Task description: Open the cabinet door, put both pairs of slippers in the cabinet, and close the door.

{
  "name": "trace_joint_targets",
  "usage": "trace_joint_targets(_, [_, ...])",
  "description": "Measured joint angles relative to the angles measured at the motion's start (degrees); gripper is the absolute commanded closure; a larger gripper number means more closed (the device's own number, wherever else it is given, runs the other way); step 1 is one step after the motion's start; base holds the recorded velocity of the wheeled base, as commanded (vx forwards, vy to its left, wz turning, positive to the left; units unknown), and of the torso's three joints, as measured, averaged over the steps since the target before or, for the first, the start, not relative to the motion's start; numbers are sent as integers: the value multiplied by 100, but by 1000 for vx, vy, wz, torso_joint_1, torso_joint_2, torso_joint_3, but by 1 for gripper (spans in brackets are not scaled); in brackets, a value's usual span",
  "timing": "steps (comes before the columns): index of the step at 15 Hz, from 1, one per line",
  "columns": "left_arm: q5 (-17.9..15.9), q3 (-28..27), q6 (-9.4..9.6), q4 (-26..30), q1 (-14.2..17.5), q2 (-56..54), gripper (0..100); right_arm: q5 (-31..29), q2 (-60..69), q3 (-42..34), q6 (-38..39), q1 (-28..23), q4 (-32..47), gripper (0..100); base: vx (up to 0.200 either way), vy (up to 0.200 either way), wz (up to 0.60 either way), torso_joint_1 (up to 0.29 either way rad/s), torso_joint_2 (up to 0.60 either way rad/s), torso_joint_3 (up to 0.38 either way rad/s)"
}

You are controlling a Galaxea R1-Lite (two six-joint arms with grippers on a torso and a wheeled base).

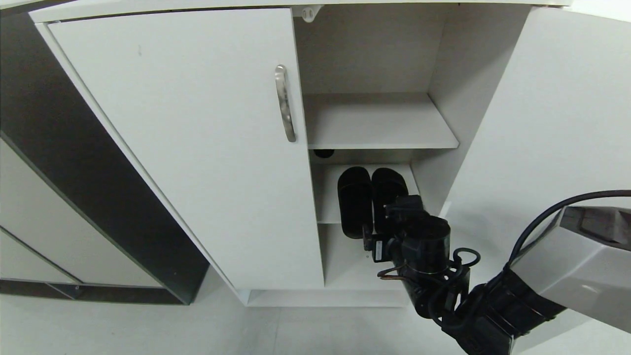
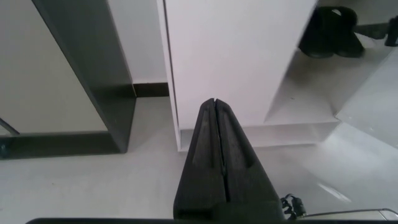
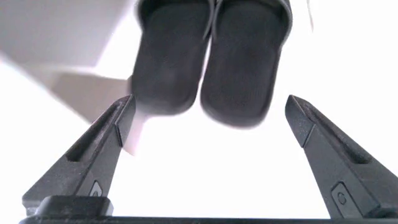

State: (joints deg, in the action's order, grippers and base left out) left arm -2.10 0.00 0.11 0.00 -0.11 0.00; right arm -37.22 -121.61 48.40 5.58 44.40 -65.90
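Head view: you see the cabinet (image 1: 463, 64) with its right door (image 1: 552, 113) swung open and its left door (image 1: 197, 148) shut. The pair of black slippers (image 1: 369, 197) lies on the middle shelf (image 1: 328, 197), heels overhanging its edge. The right gripper (image 1: 394, 212) is just before the heels.
Left wrist view: the left gripper (image 2: 214, 107) is pressed together, above the floor (image 2: 93, 180).
Right wrist view: the right gripper (image 3: 209, 104) is spread wide, and the slippers (image 3: 211, 56) sit clear of both fingers.
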Motion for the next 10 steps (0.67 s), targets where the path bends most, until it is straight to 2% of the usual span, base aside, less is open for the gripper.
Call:
trace_joint_targets(2, [0, 0, -1, 2, 0, 0, 100, 2, 80, -55, 2, 15, -9, 0, -200, 0, 0, 5, 0, 2])
trace_joint_targets(10, [117, 0, -60, 2, 4, 0, 100, 5, 254, -80, 5, 15, -72, 0, 0, 0, 0, 0, 0, 0])
